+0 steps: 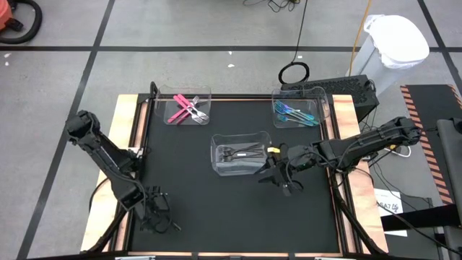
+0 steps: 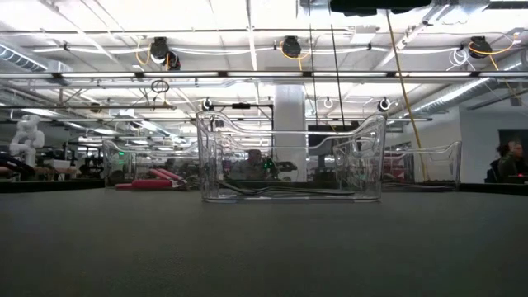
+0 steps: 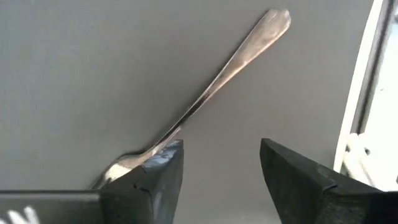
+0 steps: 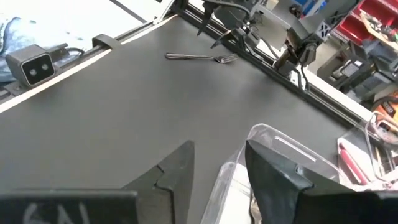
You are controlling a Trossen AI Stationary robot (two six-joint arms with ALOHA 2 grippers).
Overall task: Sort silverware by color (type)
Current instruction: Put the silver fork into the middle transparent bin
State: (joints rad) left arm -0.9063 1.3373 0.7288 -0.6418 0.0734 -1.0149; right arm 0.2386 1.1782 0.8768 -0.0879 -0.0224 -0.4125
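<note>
The left gripper [image 3: 221,180] stood open over a grey fork [image 3: 211,93] on the mat; the right gripper [image 4: 219,171] hovered empty, fingers apart, beside the middle bin [image 1: 238,153]

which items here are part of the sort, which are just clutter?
Job:
pink-handled cutlery
blue-teal iridescent cutlery
grey metal cutlery in the middle bin
loose grey metal fork beside the left gripper

Clutter:
white bagged trash can
black keyboard
</note>
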